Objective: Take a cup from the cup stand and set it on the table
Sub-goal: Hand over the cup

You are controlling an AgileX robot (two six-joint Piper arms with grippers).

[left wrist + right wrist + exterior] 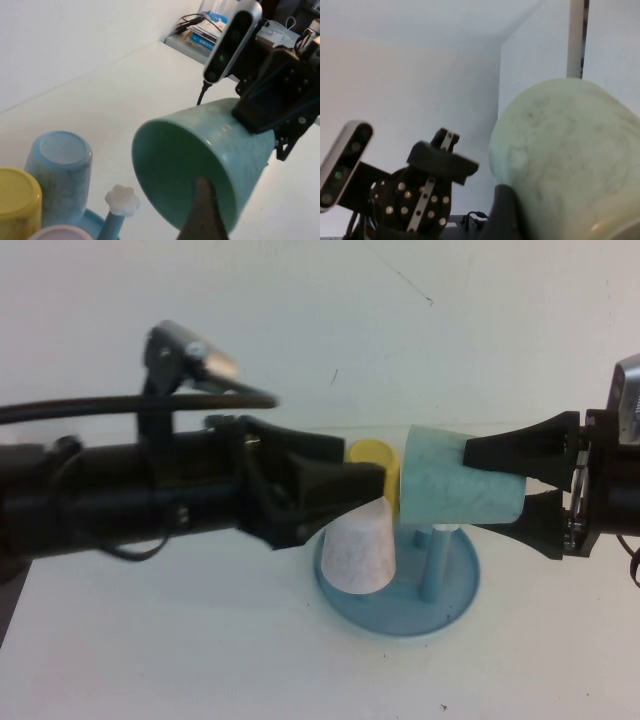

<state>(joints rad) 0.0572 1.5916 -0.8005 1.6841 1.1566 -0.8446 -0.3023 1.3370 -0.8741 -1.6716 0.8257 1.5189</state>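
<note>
The mint-green speckled cup [440, 490] is held on its side above the cup stand [455, 592], its mouth turned toward my left arm. My right gripper [475, 488] holds the cup's closed end, one finger above and one below. The cup also shows in the left wrist view [200, 165] and fills the lower right of the right wrist view [570, 160]. My left gripper [378, 482] hovers just in front of the cup's mouth, over the stand. The stand is a round blue dish with upright pegs; one flower knob [121, 199] is bare.
A pinkish-white cup [360, 552] sits upside down on the stand's near left peg. A yellow cup [372, 455] is behind it, and a light blue cup [60, 170] is beside that. The white table [200, 640] spreads all around.
</note>
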